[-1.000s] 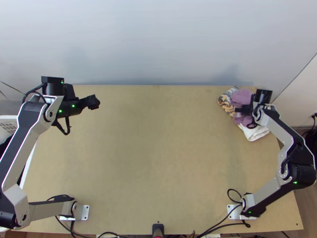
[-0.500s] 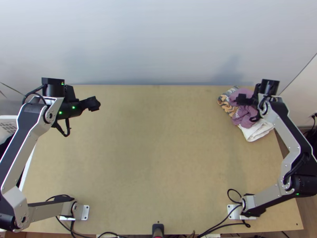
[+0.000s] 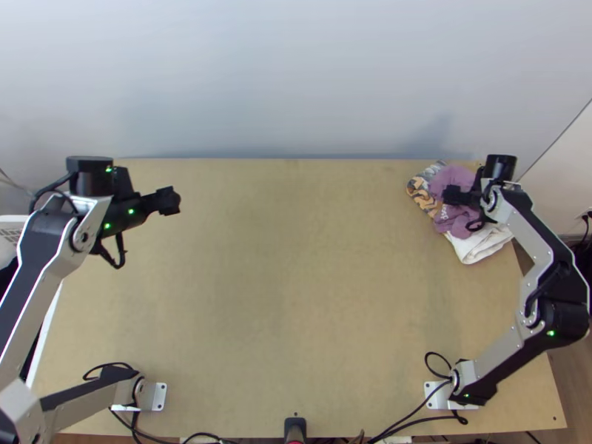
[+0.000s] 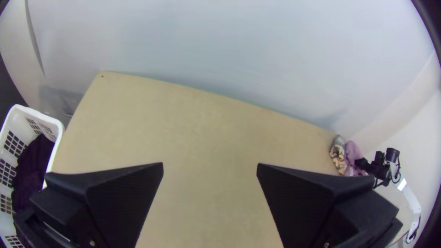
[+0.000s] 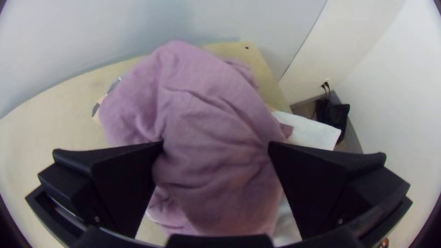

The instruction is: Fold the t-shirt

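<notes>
Because the purple shirt point(image 3: 450, 178) looks thin and soft, I think it will be light and floppy, and it won't break. It sits bunched up near the far right corner of the table point(image 3: 296, 296), with a white cloth point(image 3: 477, 246) and a patterned cloth point(image 3: 422, 195) poking out from under it. The right gripper point(image 5: 216, 143) is open, with a big puffy bit of shirt between its fingers. A good spot to grab is one high fold, pinched from both sides, so the other cloths don't come along. A tiny pinch could slip. The left gripper point(image 4: 210, 165) is open too, over the far left part of the table. The far edge runs along a pale wall point(image 3: 296, 74), so don't bump it. The right edge is near the pile, and a loose bit could flop over. The middle has lots of room to spread the shirt.
</notes>
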Robot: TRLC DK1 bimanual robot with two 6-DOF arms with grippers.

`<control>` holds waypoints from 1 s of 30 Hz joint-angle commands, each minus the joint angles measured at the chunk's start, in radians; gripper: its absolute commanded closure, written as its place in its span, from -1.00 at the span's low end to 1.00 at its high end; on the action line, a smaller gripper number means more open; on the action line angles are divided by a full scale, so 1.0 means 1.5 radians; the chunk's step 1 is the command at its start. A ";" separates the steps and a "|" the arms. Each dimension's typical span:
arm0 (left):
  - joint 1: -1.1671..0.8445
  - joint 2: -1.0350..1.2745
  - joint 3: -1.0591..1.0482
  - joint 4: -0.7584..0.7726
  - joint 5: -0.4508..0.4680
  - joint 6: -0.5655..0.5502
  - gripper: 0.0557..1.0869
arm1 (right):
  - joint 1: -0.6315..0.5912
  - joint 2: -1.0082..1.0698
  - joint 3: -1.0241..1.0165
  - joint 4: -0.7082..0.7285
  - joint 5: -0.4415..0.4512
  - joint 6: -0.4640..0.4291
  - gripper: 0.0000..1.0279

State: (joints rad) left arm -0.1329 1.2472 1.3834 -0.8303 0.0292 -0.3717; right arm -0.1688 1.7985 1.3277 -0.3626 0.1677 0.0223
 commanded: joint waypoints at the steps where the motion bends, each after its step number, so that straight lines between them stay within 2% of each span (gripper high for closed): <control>1: 0.000 -0.068 -0.040 0.028 -0.107 0.021 -0.92 | -0.004 -0.093 0.000 -0.003 -0.022 -0.007 -0.93; 9: 0.040 -0.179 -0.107 0.036 -0.142 0.060 -0.92 | 0.010 -0.290 -0.049 0.005 -0.032 -0.014 -0.93; 14: 0.056 -0.288 -0.232 0.081 -0.151 0.107 -0.92 | 0.100 -0.469 -0.198 0.046 -0.031 -0.031 -0.93; 19: 0.057 -0.406 -0.380 0.111 -0.166 0.126 -0.92 | 0.234 -0.650 -0.387 0.066 0.045 -0.042 -0.93; 23: 0.060 -0.512 -0.509 0.151 -0.173 0.185 -0.92 | 0.338 -0.809 -0.550 0.126 0.109 -0.079 -0.93; 25: 0.062 -0.567 -0.565 0.169 -0.174 0.199 -0.92 | 0.364 -0.880 -0.618 0.151 0.135 -0.100 -0.93; 30: 0.081 -0.663 -0.672 0.215 -0.176 0.223 -0.92 | 0.381 -1.047 -0.750 0.162 0.135 -0.153 -0.93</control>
State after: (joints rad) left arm -0.0360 0.4580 0.6083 -0.5854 -0.2264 -0.0933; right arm 0.3019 0.5713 0.4961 -0.1741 0.3237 -0.1165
